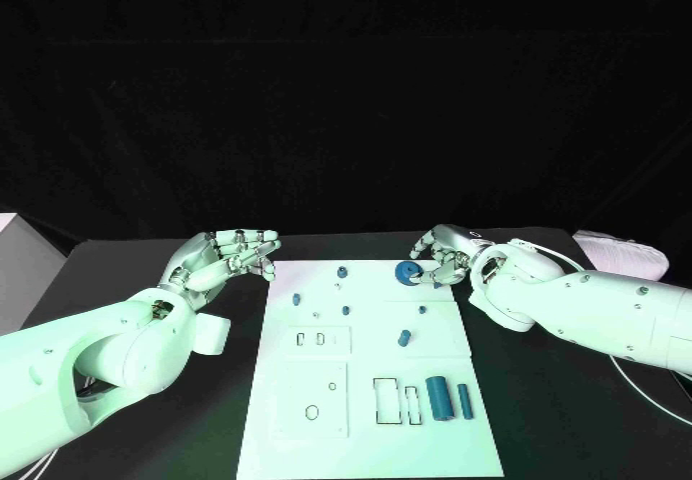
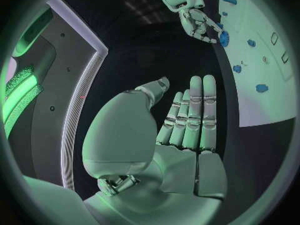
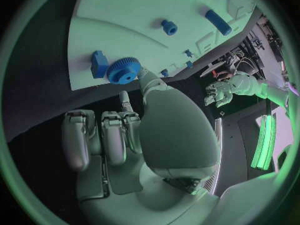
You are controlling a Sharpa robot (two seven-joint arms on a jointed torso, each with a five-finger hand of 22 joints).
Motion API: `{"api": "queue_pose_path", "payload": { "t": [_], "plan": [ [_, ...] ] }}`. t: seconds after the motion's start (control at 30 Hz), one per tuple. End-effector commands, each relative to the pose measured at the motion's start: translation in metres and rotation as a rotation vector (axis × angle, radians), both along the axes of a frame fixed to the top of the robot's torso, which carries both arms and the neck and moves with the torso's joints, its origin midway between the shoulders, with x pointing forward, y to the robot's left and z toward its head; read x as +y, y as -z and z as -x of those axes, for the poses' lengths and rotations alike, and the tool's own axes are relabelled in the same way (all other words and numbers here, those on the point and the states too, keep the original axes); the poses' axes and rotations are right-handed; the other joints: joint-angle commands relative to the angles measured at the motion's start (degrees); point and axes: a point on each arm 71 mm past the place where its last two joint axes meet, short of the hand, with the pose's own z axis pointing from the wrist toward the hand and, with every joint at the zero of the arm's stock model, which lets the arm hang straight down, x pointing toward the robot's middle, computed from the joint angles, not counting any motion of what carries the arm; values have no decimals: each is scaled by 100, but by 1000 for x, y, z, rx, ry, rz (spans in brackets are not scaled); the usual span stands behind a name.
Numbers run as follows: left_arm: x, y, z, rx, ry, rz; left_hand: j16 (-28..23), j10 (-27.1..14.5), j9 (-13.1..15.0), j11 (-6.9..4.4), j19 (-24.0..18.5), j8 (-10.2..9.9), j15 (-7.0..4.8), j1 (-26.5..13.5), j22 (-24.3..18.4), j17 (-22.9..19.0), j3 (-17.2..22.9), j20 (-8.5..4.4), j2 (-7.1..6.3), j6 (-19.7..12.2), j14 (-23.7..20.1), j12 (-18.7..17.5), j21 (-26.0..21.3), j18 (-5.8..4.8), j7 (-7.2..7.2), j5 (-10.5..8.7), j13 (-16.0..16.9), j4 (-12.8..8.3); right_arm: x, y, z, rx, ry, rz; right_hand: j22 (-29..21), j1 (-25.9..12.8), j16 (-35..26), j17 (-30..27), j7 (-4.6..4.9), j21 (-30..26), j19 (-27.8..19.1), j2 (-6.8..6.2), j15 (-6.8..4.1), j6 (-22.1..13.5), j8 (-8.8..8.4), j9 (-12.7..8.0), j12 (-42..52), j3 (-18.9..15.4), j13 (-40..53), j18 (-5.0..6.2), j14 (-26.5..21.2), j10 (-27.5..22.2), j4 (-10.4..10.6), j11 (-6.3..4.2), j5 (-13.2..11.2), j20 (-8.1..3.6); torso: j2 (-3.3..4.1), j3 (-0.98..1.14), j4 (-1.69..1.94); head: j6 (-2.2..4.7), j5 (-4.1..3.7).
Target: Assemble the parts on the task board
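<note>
The white task board point(image 1: 289, 440) lies in the middle of the black table. My right hand point(image 1: 450, 256) is at the board's far right corner and reaches for a blue gear point(image 1: 408, 273), thumb at its edge. The right wrist view has the gear point(image 3: 123, 70) on the board beside a blue block point(image 3: 99, 64). My left hand point(image 1: 224, 256) hovers off the board's far left corner, fingers straight and together point(image 2: 190, 115), holding nothing. Small blue parts point(image 1: 296, 297) stand on the far half. A blue cylinder point(image 1: 437, 400) and a blue bar point(image 1: 464, 400) lie at the near right.
Outlined recesses point(image 1: 392, 400) mark the board's near half. A white object point(image 1: 627, 252) lies on the table at the far right, with a cable point(image 1: 635, 385) running along the right side. A pale box point(image 1: 22, 262) stands at the left edge.
</note>
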Motion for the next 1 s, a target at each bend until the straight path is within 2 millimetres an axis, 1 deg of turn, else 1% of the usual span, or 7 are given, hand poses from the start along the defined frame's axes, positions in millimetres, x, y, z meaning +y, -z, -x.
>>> {"api": "queue_pose_path", "payload": {
  "t": [0.03,0.1,0.13,0.37,0.5,0.83,1.0],
  "plan": [
    [-2,-1,0,-3,19,12,23,-39,8,-10,-37,-14,-9,-30,5,9,12,-17,38,-26,-34,0,32,72,-8,-9,0,-36,-2,5,-2,44,28,23,1041,75,22,1289,-2,50,397,23,41,-10,36,13,35,-36,1380,-56,569,493,15,35,37,56,3,-11,12,-26,-6],
    [-2,-1,1,-3,20,13,23,-39,8,-10,-37,-14,-9,-30,5,9,12,-17,38,-26,-34,0,32,72,-8,-9,0,-36,-2,6,-3,45,32,24,1052,86,24,1294,-4,60,402,30,41,-1,45,16,35,-36,1380,-59,570,493,22,35,45,57,4,-13,14,-35,-3],
    [-2,-1,1,-3,20,13,23,-39,8,-10,-37,-14,-9,-30,5,9,12,-17,38,-26,-34,0,32,72,-8,-9,0,-36,-2,7,-4,44,34,25,1104,100,34,1329,-11,103,423,39,39,31,73,26,50,-41,1399,-71,578,509,42,30,62,57,7,-10,20,-40,-3],
    [-1,-1,0,-3,18,12,37,-36,10,-12,-44,-12,-11,-30,15,17,15,-16,39,-23,-35,5,48,73,-12,-9,1,-40,3,9,-6,35,37,21,1146,120,37,1336,-18,137,439,59,34,58,108,37,56,-45,1407,-80,579,515,88,23,133,56,9,1,10,-57,4],
    [-1,-1,0,-3,18,12,37,-36,10,-12,-44,-12,-11,-30,15,17,15,-16,39,-23,-35,5,48,73,-12,-9,1,-40,4,9,-7,30,39,15,1163,125,37,1335,-19,150,445,73,33,56,119,39,58,-44,1410,-84,579,517,122,22,190,55,7,-1,15,-66,6],
    [-1,-1,0,-2,16,10,37,-36,10,-12,-44,-12,-11,-30,15,17,15,-16,39,-23,-35,5,48,73,-12,-9,1,-40,6,10,-7,38,37,3,1190,109,40,1345,-21,172,455,104,32,66,138,44,67,-40,1420,-90,581,527,181,20,248,55,4,3,5,-85,14],
    [-1,-1,0,0,17,10,37,-36,10,-12,-44,-12,-11,-30,15,17,15,-16,39,-23,-35,5,48,73,-12,-9,1,-40,6,11,-8,50,37,7,1193,110,39,1343,-29,174,455,132,29,97,163,51,74,-25,1430,-91,580,536,213,15,275,54,6,0,10,-91,11]
  ]
}}
